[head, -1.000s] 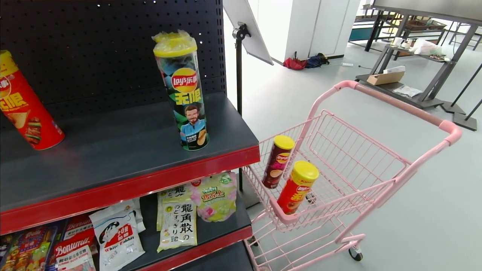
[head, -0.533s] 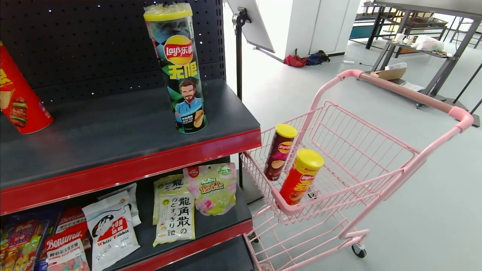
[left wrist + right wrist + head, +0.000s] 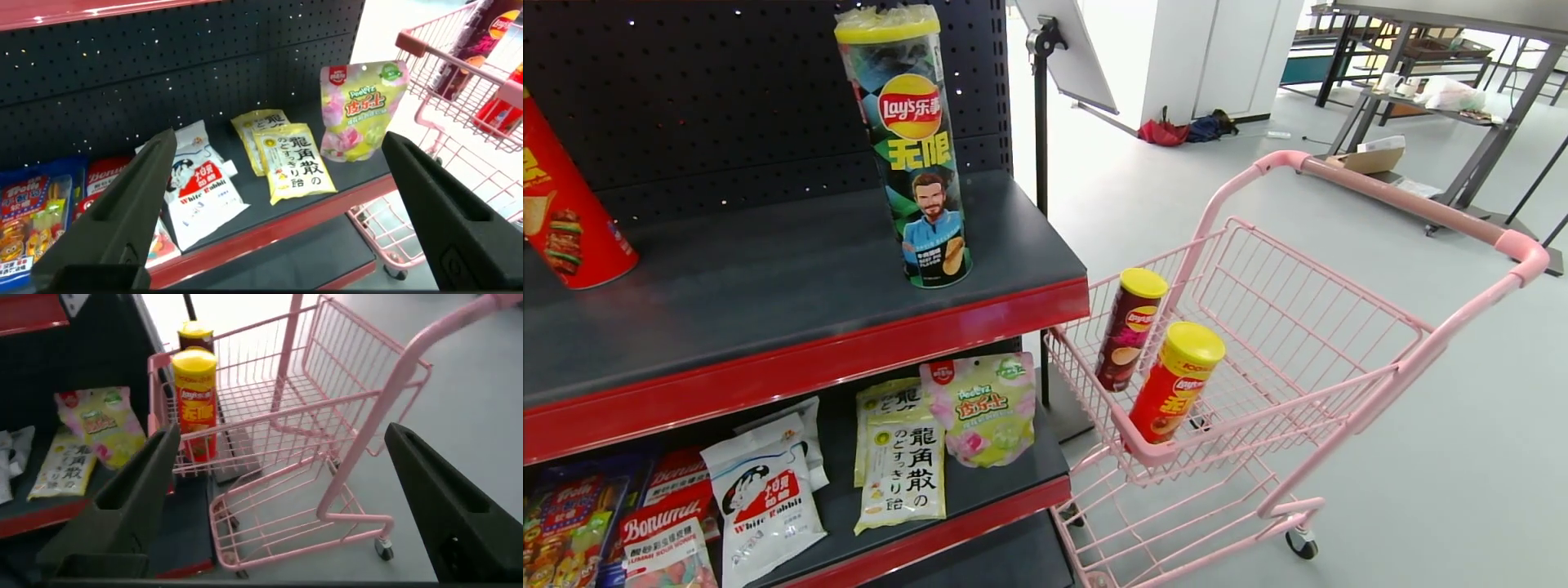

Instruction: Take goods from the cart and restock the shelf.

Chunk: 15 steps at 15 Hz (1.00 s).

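Red can [image 3: 1174,384] and maroon can [image 3: 1127,331] stand in the cart [image 3: 1147,453], right of centre, seemingly propped against its wire wall. Our left gripper [image 3: 279,139] and right gripper [image 3: 282,429] gape empty, and we judge them ready to pick.

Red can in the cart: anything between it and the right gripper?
Nothing blocks its upper half. The red can rises above the rim of the cart; only the rim and wire wall cover its base. The open right gripper faces it, with the dark can behind.
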Motion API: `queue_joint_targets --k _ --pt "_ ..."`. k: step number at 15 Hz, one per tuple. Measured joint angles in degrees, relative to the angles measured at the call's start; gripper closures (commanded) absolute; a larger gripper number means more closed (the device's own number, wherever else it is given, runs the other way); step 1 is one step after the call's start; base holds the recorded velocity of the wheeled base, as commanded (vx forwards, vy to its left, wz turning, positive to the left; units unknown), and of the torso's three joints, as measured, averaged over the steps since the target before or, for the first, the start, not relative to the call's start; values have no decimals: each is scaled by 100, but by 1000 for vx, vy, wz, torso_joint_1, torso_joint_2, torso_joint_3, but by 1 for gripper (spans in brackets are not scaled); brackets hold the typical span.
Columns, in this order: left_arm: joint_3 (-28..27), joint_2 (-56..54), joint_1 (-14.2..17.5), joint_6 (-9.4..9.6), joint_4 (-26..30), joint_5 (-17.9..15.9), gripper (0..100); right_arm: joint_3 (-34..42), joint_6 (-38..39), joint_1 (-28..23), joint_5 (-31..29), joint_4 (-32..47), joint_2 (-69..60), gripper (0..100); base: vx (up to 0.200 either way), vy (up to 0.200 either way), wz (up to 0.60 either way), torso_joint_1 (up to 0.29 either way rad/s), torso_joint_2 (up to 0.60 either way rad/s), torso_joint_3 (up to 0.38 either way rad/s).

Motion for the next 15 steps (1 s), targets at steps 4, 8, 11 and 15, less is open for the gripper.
queue_joint_targets --k 4,8,11,15 --pt "2 0 2 1 -2 7 0 -422 54 451 400 -1809 2968 0 0 0 0 0 0 0" --pt "5 0 2 9 -5 11 0 -218 90 700 1056 -3617 5357 0 0 0 0 0 0 0" --pt "5 0 0 6 -5 11 0 -194 108 772 1204 -4308 6406 0 0 0 0 0 0 0" --pt "5 0 2 79 -5 0 0 -216 115 805 1280 -5294 7506 0 0 0 0 0 0 0"
